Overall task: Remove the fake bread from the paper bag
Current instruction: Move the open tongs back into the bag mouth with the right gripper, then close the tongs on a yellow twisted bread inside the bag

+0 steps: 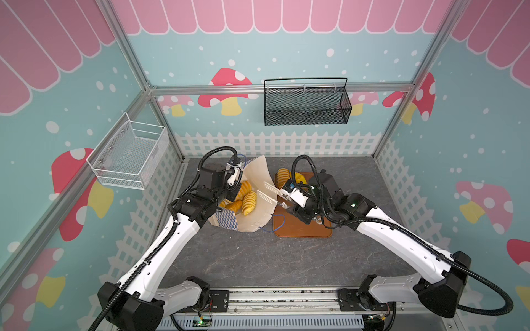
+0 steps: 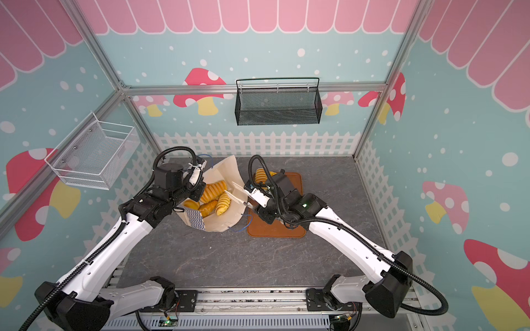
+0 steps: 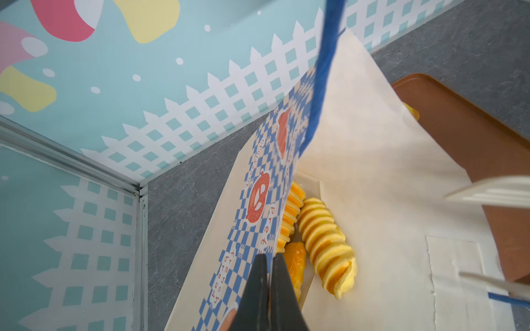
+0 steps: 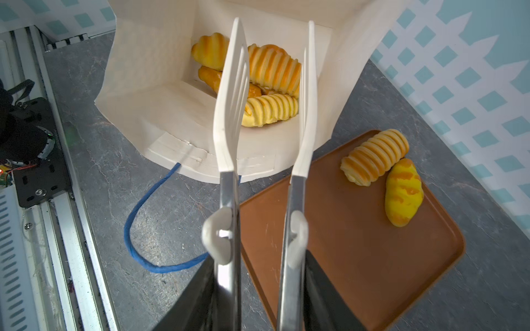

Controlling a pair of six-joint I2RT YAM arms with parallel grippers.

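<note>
Gleaming golden and ridged, four pieces of fake bread (image 4: 272, 68) lie inside the cream paper bag (image 4: 160, 94) on the counter (image 4: 172, 229); two more sit on the brown tray (image 4: 358, 258). On the left gripper (image 3: 269, 272) the jaws pinch the bag's checkered rim; on the right gripper (image 4: 258, 269) they clamp white-tipped tongs (image 4: 229, 114).

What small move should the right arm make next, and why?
Probably ease the tongs deeper into the bag and close them on the nearest loaf. They hang open and empty at its mouth, the left gripper pinches its edge open, and more bread lies inside.
</note>
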